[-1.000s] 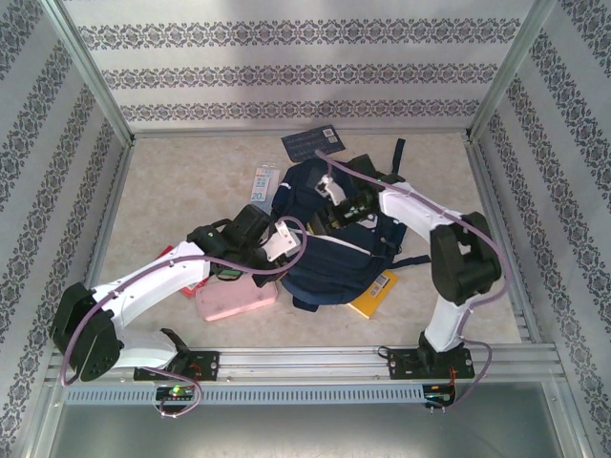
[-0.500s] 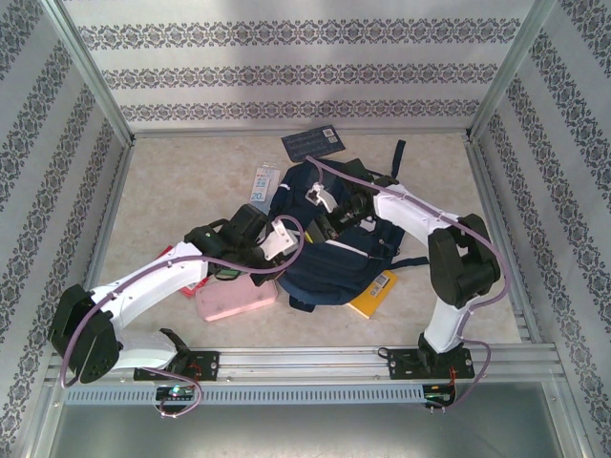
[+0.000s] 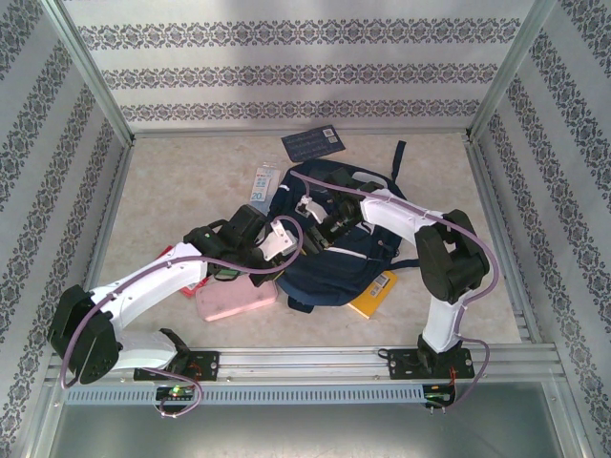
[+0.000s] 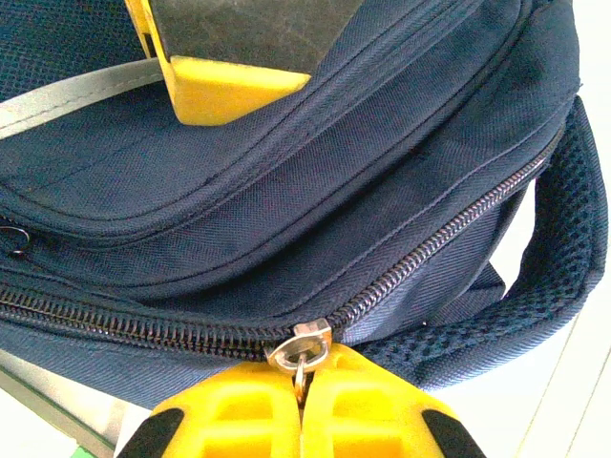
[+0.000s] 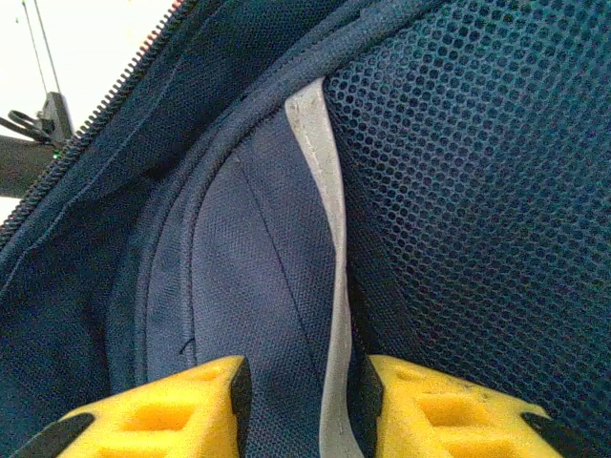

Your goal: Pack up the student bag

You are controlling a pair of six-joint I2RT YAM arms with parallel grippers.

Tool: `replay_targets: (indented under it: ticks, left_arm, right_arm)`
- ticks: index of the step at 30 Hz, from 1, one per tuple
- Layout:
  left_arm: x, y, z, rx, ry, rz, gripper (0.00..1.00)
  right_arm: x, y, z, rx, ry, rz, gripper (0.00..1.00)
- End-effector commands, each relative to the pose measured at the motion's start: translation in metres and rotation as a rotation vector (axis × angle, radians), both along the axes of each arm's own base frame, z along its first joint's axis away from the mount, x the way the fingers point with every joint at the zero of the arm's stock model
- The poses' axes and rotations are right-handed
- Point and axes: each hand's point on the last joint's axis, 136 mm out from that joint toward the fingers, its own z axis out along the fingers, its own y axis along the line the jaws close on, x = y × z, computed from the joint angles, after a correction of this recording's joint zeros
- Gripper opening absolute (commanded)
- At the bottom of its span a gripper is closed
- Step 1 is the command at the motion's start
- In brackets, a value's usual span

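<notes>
While the left gripper point(image 4: 301, 405) is clenched on the zipper pull point(image 4: 299, 345) of the student bag point(image 4: 286, 191), the right gripper point(image 5: 304, 382) straddles its grey-striped fold point(image 5: 325, 239); cannot tell if grasped.

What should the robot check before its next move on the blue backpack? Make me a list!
1. Zipper pull caught by the left gripper: ok, its jaws are shut on it.
2. Right gripper holding the student bag firmly: cannot tell. Its jaws straddle a fabric fold with a grey stripe.
3. Zip open wide enough for packing: cannot tell.
4. Pink case inside the bag: not ok, it lies outside, beside the bag.
5. Yellow book inside the bag: not ok, it pokes out from under the bag's edge.
</notes>
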Motion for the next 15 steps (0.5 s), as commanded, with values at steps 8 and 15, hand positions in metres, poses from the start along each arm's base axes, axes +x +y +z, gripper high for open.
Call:
replay_targets:
  ticks: [8, 15]
  left_arm:
    - [0.013, -0.004, 0.021, -0.055, -0.082, 0.000, 0.00]
    - [0.009, -0.008, 0.025, -0.076, -0.023, 0.026, 0.00]
  right_arm:
    - [-0.005, 0.011, 0.007, 0.039, 0.003, 0.045, 0.00]
    - [0.030, 0.034, 0.049, 0.140, 0.159, -0.144, 0.00]
